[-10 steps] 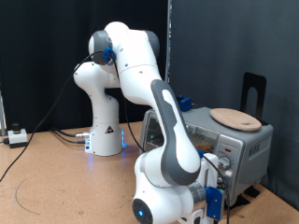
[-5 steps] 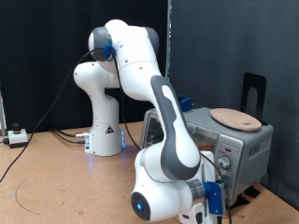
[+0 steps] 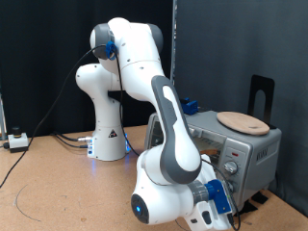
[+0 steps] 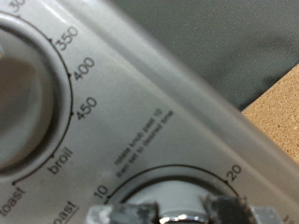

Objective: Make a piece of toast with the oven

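Note:
The silver-grey oven [image 3: 252,149] stands at the exterior view's right. My gripper [image 3: 229,175] is pressed up to its front panel, at the knobs. In the wrist view the panel [image 4: 159,103] fills most of the frame. My gripper [image 4: 177,213] has one fingertip [image 4: 121,216] on each side of a round timer knob [image 4: 177,198] marked 10 and 20, and is closed on it. A second knob [image 4: 19,103], marked 350, 400, 450, broil and toast, sits beside it. The piece of toast is not in view. The oven's door and inside are partly hidden by my arm.
A round tan wooden plate [image 3: 243,121] lies on top of the oven. A black stand [image 3: 262,96] rises behind it. The robot base [image 3: 108,140] and cables [image 3: 67,141] are at the back. A small white box [image 3: 16,141] sits at the exterior view's left edge.
My forearm and wrist have swung a little towards the exterior view's left and the hand has turned at the oven's panel. The oven and plate have not moved.

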Motion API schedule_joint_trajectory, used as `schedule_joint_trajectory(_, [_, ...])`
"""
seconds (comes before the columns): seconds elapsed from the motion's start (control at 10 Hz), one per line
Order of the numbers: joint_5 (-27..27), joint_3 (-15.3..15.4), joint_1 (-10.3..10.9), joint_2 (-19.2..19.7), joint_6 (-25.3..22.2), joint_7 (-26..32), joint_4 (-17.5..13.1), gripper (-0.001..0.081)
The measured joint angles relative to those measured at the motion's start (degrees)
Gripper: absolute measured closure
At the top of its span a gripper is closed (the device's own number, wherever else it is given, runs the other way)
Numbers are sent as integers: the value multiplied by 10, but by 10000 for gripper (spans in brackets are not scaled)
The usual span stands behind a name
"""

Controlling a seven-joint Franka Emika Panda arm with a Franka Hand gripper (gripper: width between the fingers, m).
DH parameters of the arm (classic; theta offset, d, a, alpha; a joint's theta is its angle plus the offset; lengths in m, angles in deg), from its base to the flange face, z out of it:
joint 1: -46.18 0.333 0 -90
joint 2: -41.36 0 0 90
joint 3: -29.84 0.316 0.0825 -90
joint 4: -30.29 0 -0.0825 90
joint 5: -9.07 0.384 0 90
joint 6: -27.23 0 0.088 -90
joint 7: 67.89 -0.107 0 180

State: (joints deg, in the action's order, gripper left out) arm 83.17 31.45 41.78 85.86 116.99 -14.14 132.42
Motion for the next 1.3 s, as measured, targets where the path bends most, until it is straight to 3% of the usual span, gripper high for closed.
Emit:
schedule_joint_trajectory(0.5, [2, -4, -4, -4, 3, -14, 0, 676])
schedule_joint_trajectory(0.6, [2, -7, -8, -9, 2, -31, 0, 493])
schedule_joint_trajectory(0.7, [0, -12, -12, -12, -1, -48, 0, 493])
schedule_joint_trajectory(0.9, [-12, -26, -23, -22, -24, -95, 0, 174])
schedule_joint_trajectory(1.0, [-20, -34, -28, -31, -30, -116, 0, 174])
schedule_joint_trajectory(1.1, [-29, -43, -32, -41, -40, -137, 0, 41])
schedule_joint_trajectory(1.3, [-53, -58, -42, -58, -68, -176, -3, 5])
